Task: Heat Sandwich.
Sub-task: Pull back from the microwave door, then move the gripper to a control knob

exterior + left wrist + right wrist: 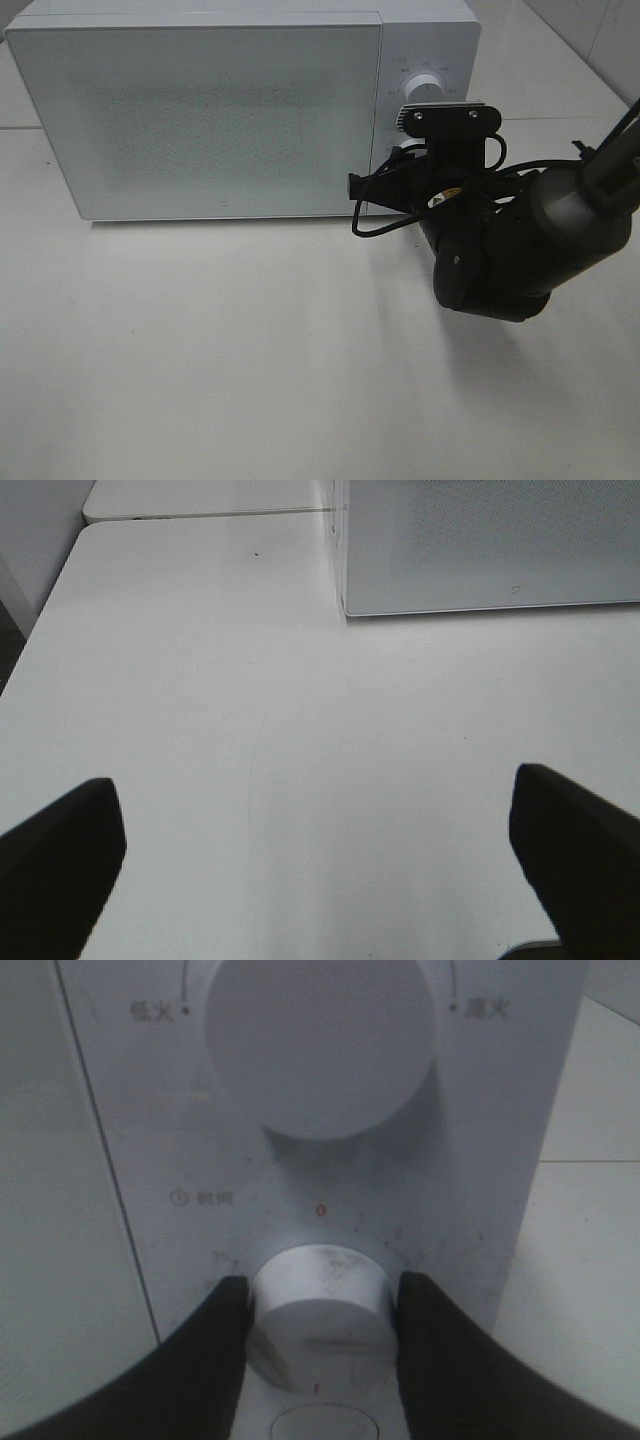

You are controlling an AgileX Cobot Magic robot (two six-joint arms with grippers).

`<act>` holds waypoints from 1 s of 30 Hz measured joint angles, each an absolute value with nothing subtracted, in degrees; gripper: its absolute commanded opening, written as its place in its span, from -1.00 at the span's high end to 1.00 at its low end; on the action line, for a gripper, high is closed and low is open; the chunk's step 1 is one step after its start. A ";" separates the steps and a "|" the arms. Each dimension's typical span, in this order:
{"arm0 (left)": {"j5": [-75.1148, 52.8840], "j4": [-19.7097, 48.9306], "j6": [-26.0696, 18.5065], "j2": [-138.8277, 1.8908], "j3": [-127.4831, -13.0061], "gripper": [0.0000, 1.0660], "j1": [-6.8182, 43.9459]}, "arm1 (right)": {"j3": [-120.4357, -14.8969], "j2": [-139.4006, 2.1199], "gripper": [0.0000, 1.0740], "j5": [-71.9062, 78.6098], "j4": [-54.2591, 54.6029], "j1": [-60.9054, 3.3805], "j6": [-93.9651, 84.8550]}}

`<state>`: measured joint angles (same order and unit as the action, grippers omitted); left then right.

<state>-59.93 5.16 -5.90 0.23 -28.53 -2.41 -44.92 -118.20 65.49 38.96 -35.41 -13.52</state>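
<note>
The sandwich is out of view. The white microwave (200, 110) stands at the back of the table with its door shut. My right gripper (322, 1285) is shut on the lower dial (320, 1310) of the control panel, one black finger (200, 1360) on each side of it. The larger upper dial (320, 1040) sits free above it. From high up, the right arm (500, 250) reaches to the panel and covers the lower dial; only the upper dial (425, 90) shows. My left gripper (315, 820) hangs open over bare table, nothing between its fingers (60, 860).
The microwave's front lower corner (345, 610) lies ahead of the left gripper. White tabletop (250, 350) spreads in front of the microwave. A seam (200, 515) between two tables runs behind, with the table's edge to the left.
</note>
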 measured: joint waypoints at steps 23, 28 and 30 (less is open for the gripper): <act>-59.93 5.16 -5.90 0.23 -28.53 -0.87 -2.41 | -44.86 -118.60 0.88 66.86 38.33 -35.41 19.37; -59.93 5.16 -5.90 0.23 -28.53 -0.87 -2.41 | -44.86 -118.60 0.88 66.86 38.22 -35.24 28.99; -59.93 5.16 -5.90 0.23 -28.53 -0.87 -2.41 | -44.86 -118.66 0.88 66.86 38.16 -35.24 35.01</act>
<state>-59.93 5.16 -5.90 0.23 -28.53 -2.41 -44.86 -118.66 66.86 38.16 -35.24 35.01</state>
